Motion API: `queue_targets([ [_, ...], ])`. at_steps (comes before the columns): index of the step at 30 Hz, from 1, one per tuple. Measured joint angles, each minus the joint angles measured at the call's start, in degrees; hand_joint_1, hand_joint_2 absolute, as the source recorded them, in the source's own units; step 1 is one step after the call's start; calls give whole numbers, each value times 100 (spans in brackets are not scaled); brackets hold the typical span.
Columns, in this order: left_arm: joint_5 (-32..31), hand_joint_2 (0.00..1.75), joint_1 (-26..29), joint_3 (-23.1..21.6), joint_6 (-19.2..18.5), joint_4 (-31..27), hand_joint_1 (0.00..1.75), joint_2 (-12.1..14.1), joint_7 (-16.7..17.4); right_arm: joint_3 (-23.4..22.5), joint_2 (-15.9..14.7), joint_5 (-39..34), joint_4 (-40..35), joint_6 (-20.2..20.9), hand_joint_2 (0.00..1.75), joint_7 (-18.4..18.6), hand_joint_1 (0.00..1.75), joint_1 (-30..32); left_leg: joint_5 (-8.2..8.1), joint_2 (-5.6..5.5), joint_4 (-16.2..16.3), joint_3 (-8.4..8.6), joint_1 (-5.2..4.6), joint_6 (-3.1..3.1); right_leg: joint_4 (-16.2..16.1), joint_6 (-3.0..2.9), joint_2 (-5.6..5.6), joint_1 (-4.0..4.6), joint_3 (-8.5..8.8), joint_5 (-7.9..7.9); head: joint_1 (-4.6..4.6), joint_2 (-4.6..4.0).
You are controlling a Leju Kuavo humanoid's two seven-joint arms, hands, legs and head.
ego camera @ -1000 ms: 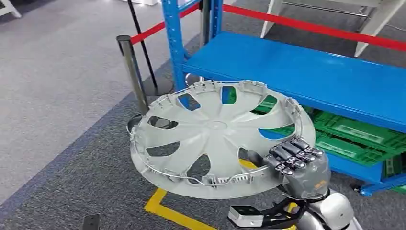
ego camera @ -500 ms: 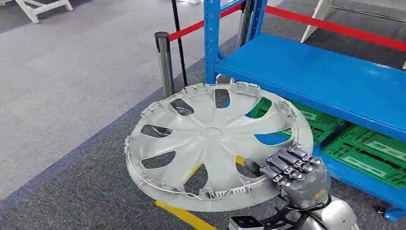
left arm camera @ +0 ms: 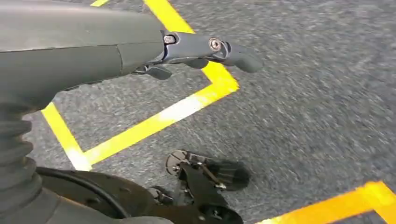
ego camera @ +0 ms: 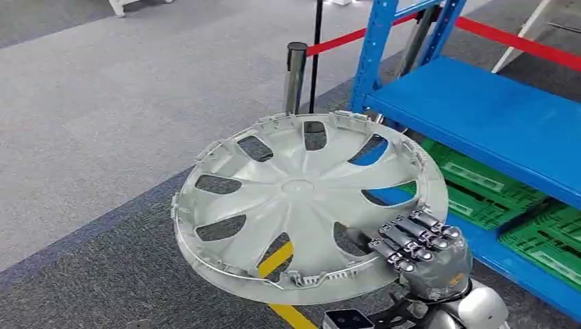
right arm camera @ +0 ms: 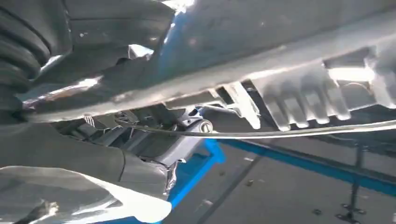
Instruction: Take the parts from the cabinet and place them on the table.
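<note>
A large grey plastic wheel cover [ego camera: 301,199] with several spoke openings is held roughly level in front of me, inner side up. My right hand [ego camera: 421,250] grips its near right rim, fingers curled over the edge; in the right wrist view the rim [right arm camera: 261,70] runs close across that hand [right arm camera: 93,154]. The blue cabinet shelf [ego camera: 493,116] stands at the right. My left hand [left arm camera: 187,46] hangs over the grey carpet, its fingers stretched out and holding nothing.
A metal stanchion post [ego camera: 294,75] with a red belt [ego camera: 336,40] stands beside the blue shelf upright [ego camera: 373,51]. Green crates [ego camera: 493,185] sit under the shelf. Yellow floor tape [ego camera: 281,264] marks the dark carpet; lighter carpet spreads to the left.
The whole scene has slid to the right in the head view, so the camera has turned left. The wheel cover stays in my right hand in the same place in view.
</note>
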Motion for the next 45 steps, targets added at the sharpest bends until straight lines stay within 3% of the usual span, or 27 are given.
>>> queue_targets([
  [1, 11, 175, 3, 4, 0, -2, 0, -7, 0, 0, 2, 4, -11, -2, 175, 0, 175, -4, 33, -65, -46, 31, 41, 50, 55, 46, 164, -40, -45, -84, 9, 0],
  [2, 11, 175, 1, 4, 2, -2, 0, -4, 0, -2, 2, 7, -20, -2, 175, 0, 175, 1, 42, -114, -50, 29, 47, 90, 254, 45, 496, -43, -134, -225, 31, 0],
  [3, 11, 175, -13, 7, 0, -2, 0, -4, 0, -9, 2, 9, -28, -2, 175, 0, 175, 11, 44, -180, -50, 19, 45, 118, 680, 44, 677, -45, -339, -451, 50, 0],
  [5, 11, 175, -23, 7, 0, -2, 0, -11, 0, -26, 2, 7, -28, -2, 175, 2, 175, 23, 44, -323, -49, 16, 28, 133, 1604, 46, 769, -38, -811, -810, 63, 0],
  [6, 11, 175, -22, 7, 0, -2, 0, -11, 0, -26, 2, 9, -26, -2, 175, 0, 175, 35, 44, -406, -48, 18, 20, 133, 1854, 46, 770, -36, -970, -822, 66, 0],
  [8, 9, 175, -18, 9, -9, -2, 0, -4, 0, -26, 0, 37, -28, -2, 175, 0, 175, 55, 45, -573, -45, 30, 19, 132, 1443, 25, 778, -37, -844, -419, 66, 0],
  [10, -11, 175, -21, 11, -20, -2, 0, -4, -4, -28, 0, 79, -28, -2, 175, 0, 175, 55, 46, -724, -33, 52, 22, 123, 455, -2, 932, -54, -392, 114, 66, 0],
  [11, -33, 175, -20, 9, -24, -2, 0, -4, -13, -28, -4, 83, -35, -2, 175, 0, 175, 55, 41, -778, -27, 36, 23, 102, 177, -19, 1232, -77, -244, 101, 61, 0],
  [12, -50, 175, -46, 9, -26, -2, 0, 0, -20, -28, -4, 85, -59, -2, 175, -2, 175, 74, 40, -846, 32, -4, 5, 61, 53, -15, 1278, -101, -200, 91, 46, 0],
  [15, -173, 175, -13, 9, 7, 0, 0, 11, 18, -31, -13, 107, -98, -4, 175, 0, 175, 73, 106, -1016, -18, -51, 53, -53, 69, -90, 1114, -50, -176, 120, 61, 0],
  [16, -190, 175, -16, 9, 22, 0, 0, 35, 55, -39, -13, 118, -107, -4, 175, 0, 175, 69, 62, -919, 30, -64, 47, -72, 27, -130, 1020, -95, -147, 145, 59, 0],
  [17, -236, 175, -13, 4, 35, 0, 0, 26, 72, -46, -13, 129, -116, -4, 175, 2, 175, 71, -55, -605, 191, -119, 12, -115, 24, -155, 949, -91, -122, 133, 3, 0],
  [18, -247, 175, -29, 4, 37, 0, 0, 26, 90, -50, -13, 133, -140, -4, 175, 4, 175, 79, -268, -426, 551, -286, 29, -151, 25, -181, 863, -79, -108, 116, -9, 0],
  [20, -289, 175, -48, -2, 46, 0, 0, 35, 96, -59, -13, 151, -157, -4, 175, 2, 175, 85, -649, -313, 1419, -690, 68, -196, 25, -204, 688, -60, -89, 93, -4, 0],
  [22, -302, 175, -40, -2, 48, 0, 0, 37, 107, -59, -15, 166, -168, -4, 175, 0, 175, 110, -669, -296, 1743, -847, 95, -223, 26, -201, 525, -58, -72, 69, -9, 0],
  [23, -302, 175, -30, -2, 48, 0, 0, 39, 116, -59, -18, 168, -175, -4, 175, 0, 175, 121, -483, -280, 1509, -725, 103, -224, 27, -197, 453, -58, -58, 54, -9, 0],
  [25, -302, 175, -23, -2, 48, 0, 0, 52, 118, -63, -31, 170, -216, -4, 175, 0, 175, 137, 18, -130, 520, -207, 99, -187, 27, -171, 327, -58, 6, 9, -11, 0],
  [27, -297, 175, -49, -2, 59, 0, 0, 55, 118, -68, -35, 164, -256, -4, 175, 0, 175, 143, -8, 253, 37, 34, -23, -117, 31, -95, 228, -5, 35, -48, -8, 0],
  [31, -234, 175, -54, 7, 111, 0, 0, 61, 98, -70, -55, 138, -319, -4, 175, -4, 175, 148, 11, -17, -4, 15, 0, 24, -32, 30, 6, -7, 119, -99, 0, 0],
  [33, -228, 175, -38, 9, 138, 0, 0, 55, 87, -70, -61, 122, -343, -4, 175, 0, 175, 143, 28, -124, -44, 38, 39, 90, 359, 44, 564, -39, -67, -378, 59, 0],
  [36, -230, 175, -69, 11, 136, 0, 0, 42, 85, -81, -87, 114, -345, -4, 175, 0, 175, 171, 19, -348, -42, 38, 24, 126, 1700, 40, 764, -31, -796, -864, 77, 0],
  [37, -230, 175, -69, 11, 136, 0, 0, 42, 85, -81, -96, 114, -345, -4, 175, -2, 175, 187, 18, -431, -41, 47, 19, 127, 1823, 33, 765, -27, -920, -801, 81, 0],
  [38, -223, 175, -66, 11, 136, 0, 0, 42, 83, -81, -105, 111, -345, -4, 175, -4, 175, 190, 18, -520, -40, 57, 18, 127, 1657, 21, 768, -26, -903, -594, 79, 0],
  [40, -166, 175, -68, 20, 136, 0, 0, 44, 48, -83, -107, 100, -343, -4, 175, -2, 175, 161, 10, -685, -32, 90, 20, 115, 762, -4, 842, -33, -564, 11, 81, 0],
  [41, -157, 175, -68, 22, 136, 0, 0, 42, 26, -83, -109, 94, -343, -4, 175, -2, 175, 128, 1, -753, -27, 100, 24, 101, 277, -15, 1011, -50, -372, 247, 83, 0],
  [42, -125, 175, -76, 24, 135, 0, 0, 42, 15, -81, -111, 92, -339, -4, 175, -4, 175, 85, 0, -809, -6, 63, -1, 69, 153, -13, 1250, -71, -305, 152, 72, 0],
  [45, -107, 175, -58, 39, 94, 0, 0, 52, 28, -77, -111, 114, -339, -4, 175, -5, 175, 47, 50, -972, -11, -4, 62, -32, 101, -51, 1127, -27, -237, 153, 70, 0],
])
